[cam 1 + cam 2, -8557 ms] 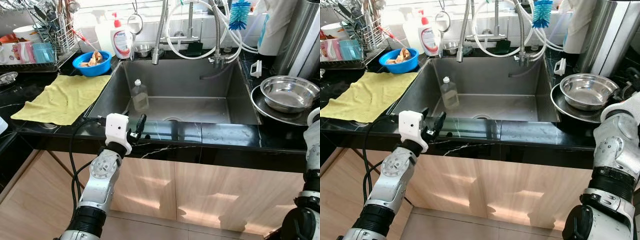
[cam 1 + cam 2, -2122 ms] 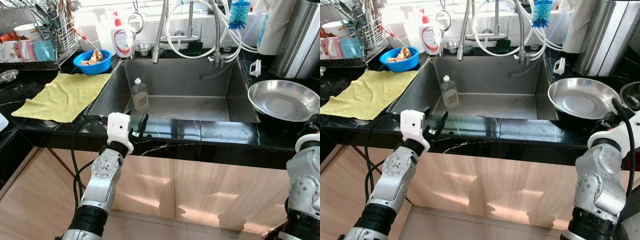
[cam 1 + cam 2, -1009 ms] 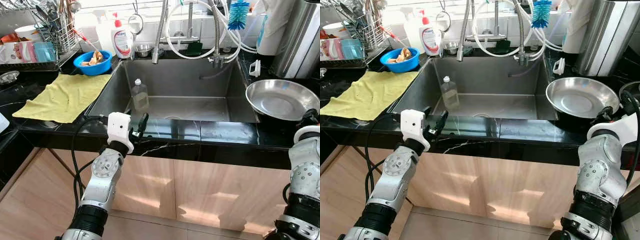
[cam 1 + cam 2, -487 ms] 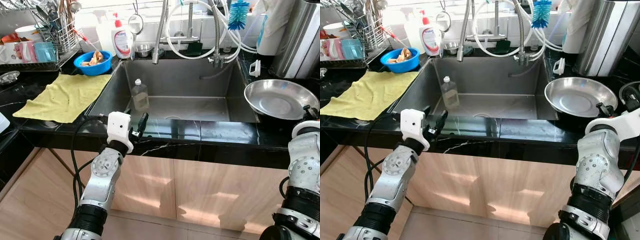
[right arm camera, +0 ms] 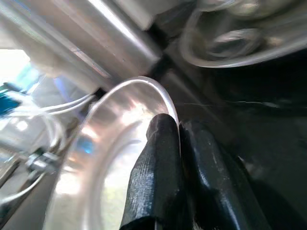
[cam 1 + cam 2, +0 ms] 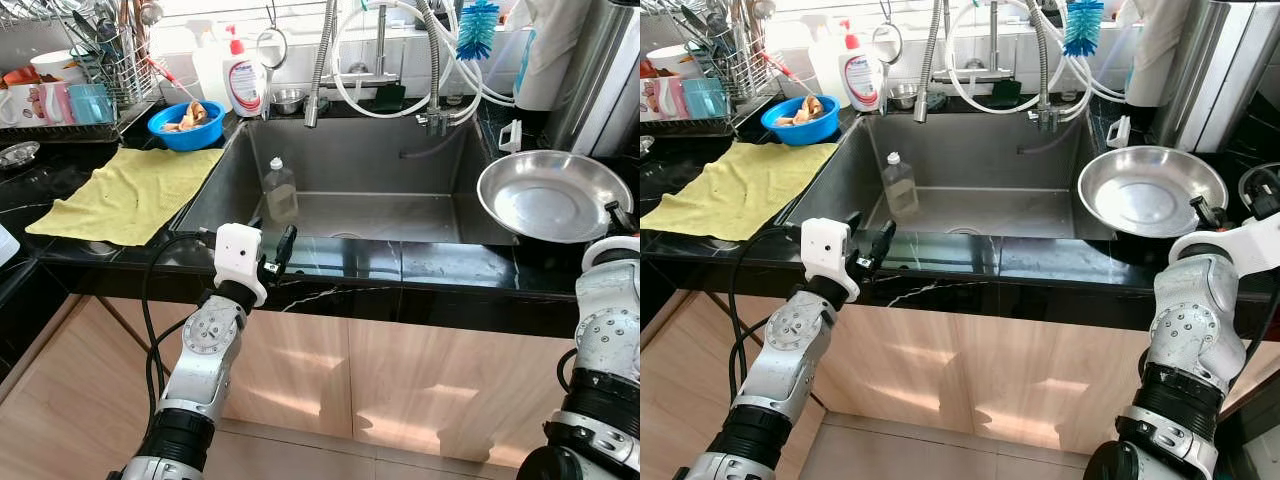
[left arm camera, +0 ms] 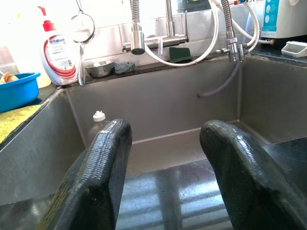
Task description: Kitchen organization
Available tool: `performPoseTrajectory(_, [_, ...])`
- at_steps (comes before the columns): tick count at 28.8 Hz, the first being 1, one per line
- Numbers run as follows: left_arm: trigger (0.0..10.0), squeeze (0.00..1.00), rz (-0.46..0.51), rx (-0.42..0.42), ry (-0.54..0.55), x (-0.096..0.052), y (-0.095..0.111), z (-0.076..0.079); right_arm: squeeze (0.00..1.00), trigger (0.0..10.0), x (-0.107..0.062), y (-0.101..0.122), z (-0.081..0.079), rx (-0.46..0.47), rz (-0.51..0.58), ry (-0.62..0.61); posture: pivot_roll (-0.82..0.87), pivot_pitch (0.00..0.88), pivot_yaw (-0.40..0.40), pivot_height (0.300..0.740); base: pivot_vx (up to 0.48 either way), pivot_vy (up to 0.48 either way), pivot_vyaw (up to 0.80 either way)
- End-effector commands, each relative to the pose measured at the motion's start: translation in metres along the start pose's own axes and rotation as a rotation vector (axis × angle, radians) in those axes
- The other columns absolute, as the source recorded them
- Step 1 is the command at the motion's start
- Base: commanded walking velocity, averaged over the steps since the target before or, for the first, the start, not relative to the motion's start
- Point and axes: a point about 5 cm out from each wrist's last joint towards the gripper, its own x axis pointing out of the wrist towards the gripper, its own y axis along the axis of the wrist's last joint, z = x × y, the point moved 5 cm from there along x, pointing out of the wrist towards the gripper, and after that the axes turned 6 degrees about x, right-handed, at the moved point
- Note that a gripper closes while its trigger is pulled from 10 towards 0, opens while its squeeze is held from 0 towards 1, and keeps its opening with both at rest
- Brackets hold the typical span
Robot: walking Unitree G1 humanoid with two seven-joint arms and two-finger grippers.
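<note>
Steel pan is held lifted at 3 o'clock of sink, rim pinched by right gripper. Left gripper is parted, empty, at counter front. Dish-soap bottle label partly readable.

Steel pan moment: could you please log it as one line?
right gripper shut on steel pan rim | pan tilted beside sink | left gripper open, idle

Black stone counter around steel sink, yellow cloth, blue bowl, dish rack
</note>
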Motion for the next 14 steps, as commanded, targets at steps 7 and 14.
performPoseTrajectory(7, [10.0, 0.0, 0.005, 0.028, 0.005, 0.005, 0.004, -0.002, 0.0, 10.0, -0.002, -0.013, -0.058, -0.109, -0.041, 0.235, -0.12, 0.0, 0.093, 0.74, 0.0, 0.0, 0.0])
performPoseTrajectory(14, [10.0, 0.0, 0.002, 0.032, 0.021, 0.004, 0.002, -0.005, 0.0, 10.0, -0.002, -0.023, -0.09, -0.171, -0.077, 0.369, -0.12, 0.0, 0.085, 0.74, 0.0, 0.0, 0.0])
